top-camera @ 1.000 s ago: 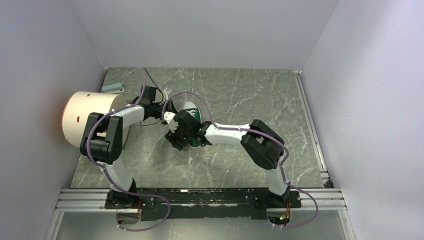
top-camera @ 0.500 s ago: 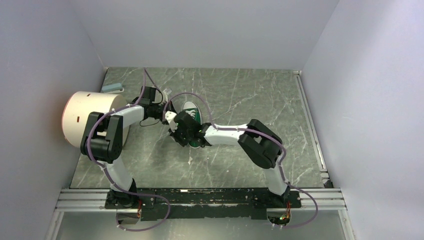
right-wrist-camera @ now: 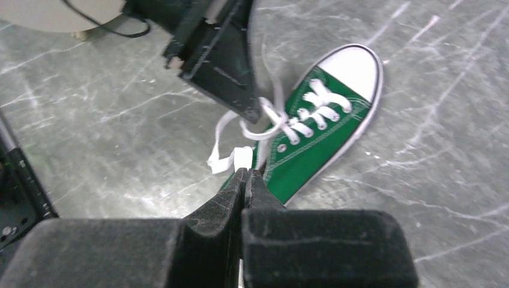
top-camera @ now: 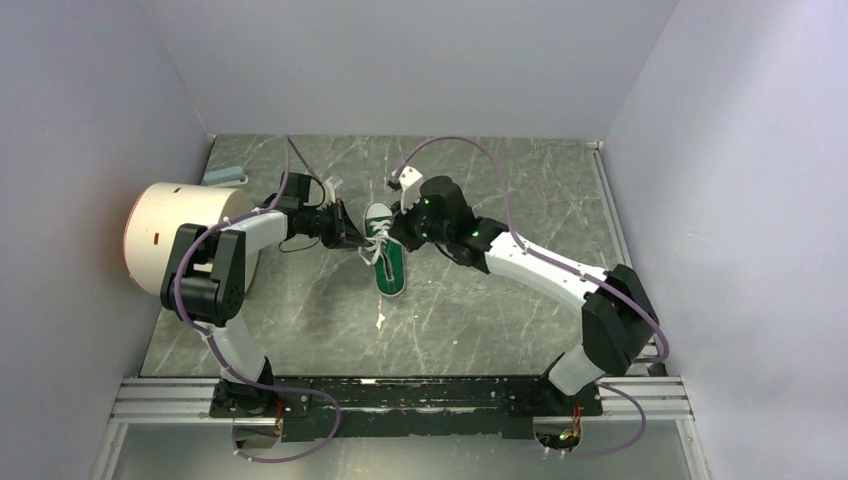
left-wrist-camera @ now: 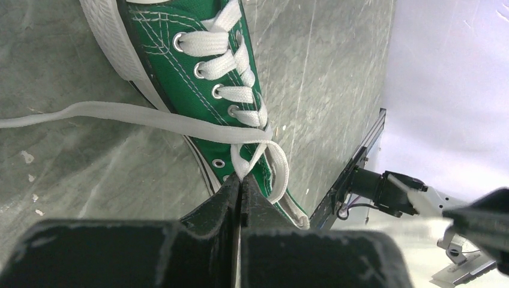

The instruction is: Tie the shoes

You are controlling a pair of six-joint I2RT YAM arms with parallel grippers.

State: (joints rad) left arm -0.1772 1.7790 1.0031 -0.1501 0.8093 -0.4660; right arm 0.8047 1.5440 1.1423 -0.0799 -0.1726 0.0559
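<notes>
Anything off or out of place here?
Nothing damaged. On the green canvas sneaker the white laces are undone, one end trailing over the grey marbled tabletop; left gripper and right gripper each pinch a strand. A white scrap lies near the shoe.

- A grey-green, marble-veined bench [top-camera: 500, 200] spreads out before me, streaked with thin pale lines.
- A big white cylindrical drum [top-camera: 185, 235] sits at the bench's left edge, on my left side. An orange glow shows along its outer rim, and short dark dashes mark its wall.
- A small pale blue-grey block [top-camera: 225, 175] rests in the far-left corner, just behind the drum.
- A tiny white scrap [top-camera: 381, 321] lies on the bench near the middle.
- Plain pale lavender walls [top-camera: 400, 60] close in the bench on the left, back and right.
- A silver aluminium rail [top-camera: 160, 400] runs along the near edge.
</notes>
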